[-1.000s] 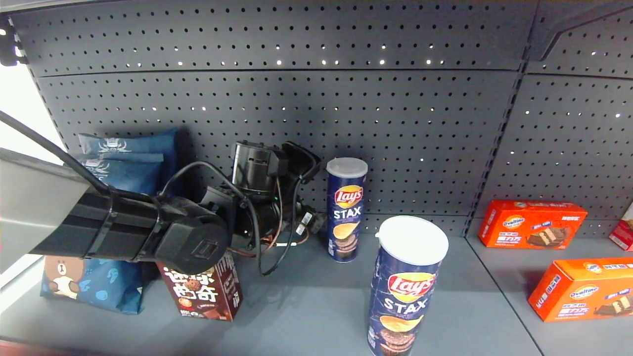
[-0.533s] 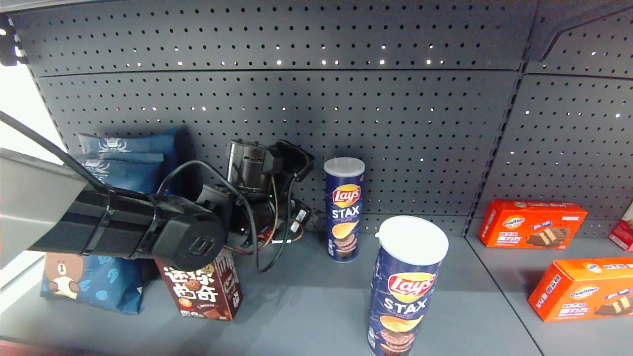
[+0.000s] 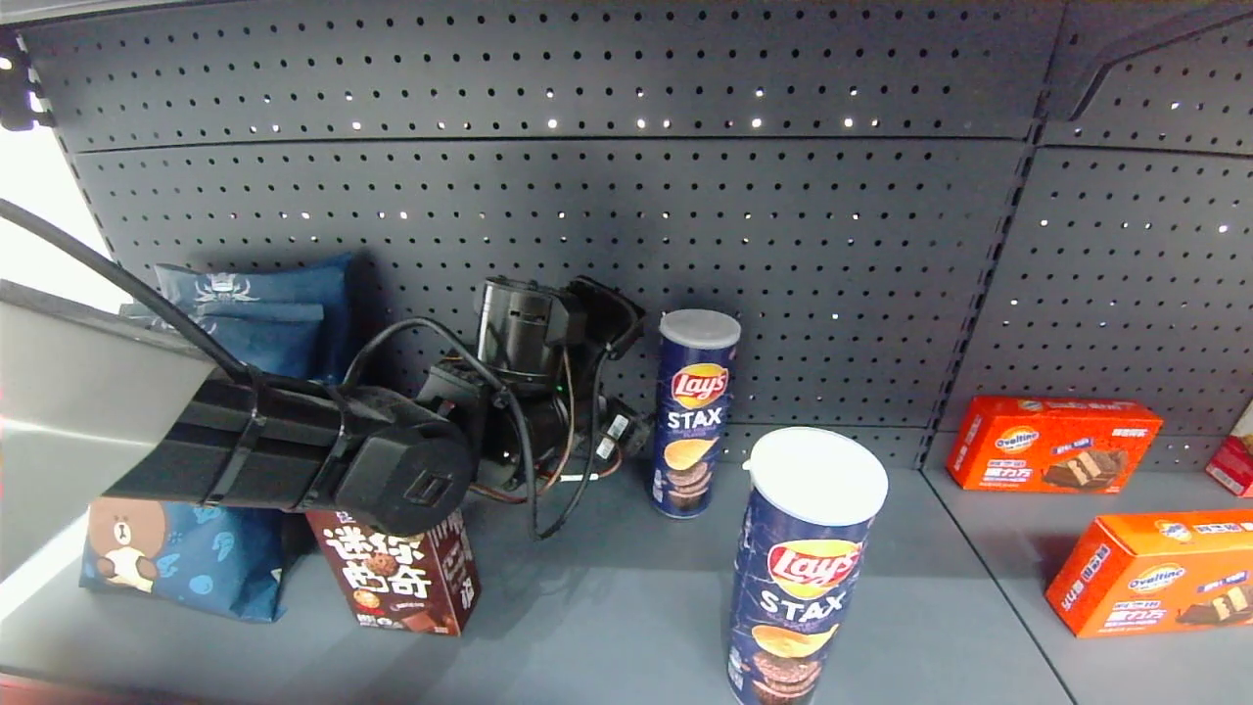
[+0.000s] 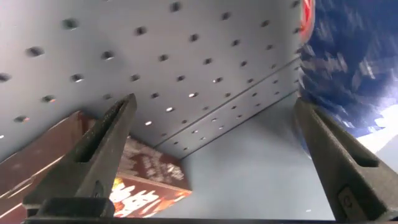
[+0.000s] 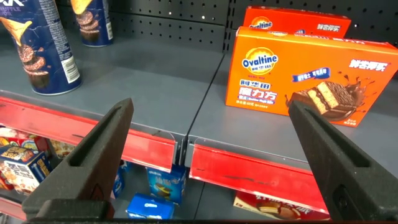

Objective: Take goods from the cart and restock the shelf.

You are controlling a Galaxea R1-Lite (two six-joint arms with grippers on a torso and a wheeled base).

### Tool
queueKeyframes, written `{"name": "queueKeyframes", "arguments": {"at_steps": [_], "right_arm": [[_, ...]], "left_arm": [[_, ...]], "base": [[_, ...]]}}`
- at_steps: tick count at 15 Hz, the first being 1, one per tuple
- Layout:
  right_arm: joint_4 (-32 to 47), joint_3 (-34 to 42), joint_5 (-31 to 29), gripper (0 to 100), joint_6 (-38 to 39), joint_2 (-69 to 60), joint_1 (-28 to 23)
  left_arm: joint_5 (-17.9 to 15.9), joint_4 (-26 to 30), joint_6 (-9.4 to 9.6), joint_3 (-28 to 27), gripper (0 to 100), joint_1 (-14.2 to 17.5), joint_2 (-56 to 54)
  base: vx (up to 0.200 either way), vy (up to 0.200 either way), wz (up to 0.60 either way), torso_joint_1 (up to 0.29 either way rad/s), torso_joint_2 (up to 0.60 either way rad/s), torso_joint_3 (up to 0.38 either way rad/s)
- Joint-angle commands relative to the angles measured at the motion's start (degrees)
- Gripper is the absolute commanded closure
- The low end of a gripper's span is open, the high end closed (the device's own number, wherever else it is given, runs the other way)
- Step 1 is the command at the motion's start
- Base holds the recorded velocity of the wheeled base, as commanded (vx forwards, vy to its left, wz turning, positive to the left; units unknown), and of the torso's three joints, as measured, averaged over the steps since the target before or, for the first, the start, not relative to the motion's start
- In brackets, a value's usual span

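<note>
Left gripper point(image 4: 214, 102): fingers wide apart, nothing between them. Through the gap: pegboard back wall point(image 4: 186, 56) and bare shelf floor

Head view: left arm comes in from the left edge, wrist at centre-left, low over the shelf point(image 3: 607, 607) by the back wall, just left of the rear chip can point(image 3: 695, 411). Contact with the can: can't tell

Left wrist view: that can's blue side fills the upper right corner, outside the jaw; brown cookie box point(image 4: 143, 180) at lower left

Rear chip can upright at frame centre, close to the back wall. Front chip can point(image 3: 803, 568) upright at lower centre-right, near the shelf's front edge, well apart from the rear one

Cookie box upright at lower left of head view, under the arm; blue bear bag point(image 3: 186, 558) beside it at the left edge; dark blue bags point(image 3: 255, 313) stacked behind, against the wall

Right gripper point(image 5: 210, 104): fingers spread wide, holding nothing, in front of the shelf's red front rail point(image 5: 249, 171)

Two orange boxes point(image 3: 1155, 573) standing on their long edges on the next bay, right edge of head view, one behind the other
</note>
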Motion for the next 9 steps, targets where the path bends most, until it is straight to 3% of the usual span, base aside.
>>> {"name": "queueKeyframes", "arguments": {"at_steps": [1, 9], "right_arm": [[0.0, 0.0, 0.0, 0, 0.0, 0.1, 0.0], [0.0, 0.0, 0.0, 0, 0.0, 0.1, 0.0]], "left_arm": [[0.0, 0.0, 0.01, -0.4, 0, -0.4, 1.1], [0.2, 0.1, -0.07, 0.2, 0, -0.7, 1.6]], "base": [[0.0, 0.0, 0.0, 0.0, 0.0, 0.0], [0.0, 0.0, 0.0, 0.0, 0.0, 0.0]]}}
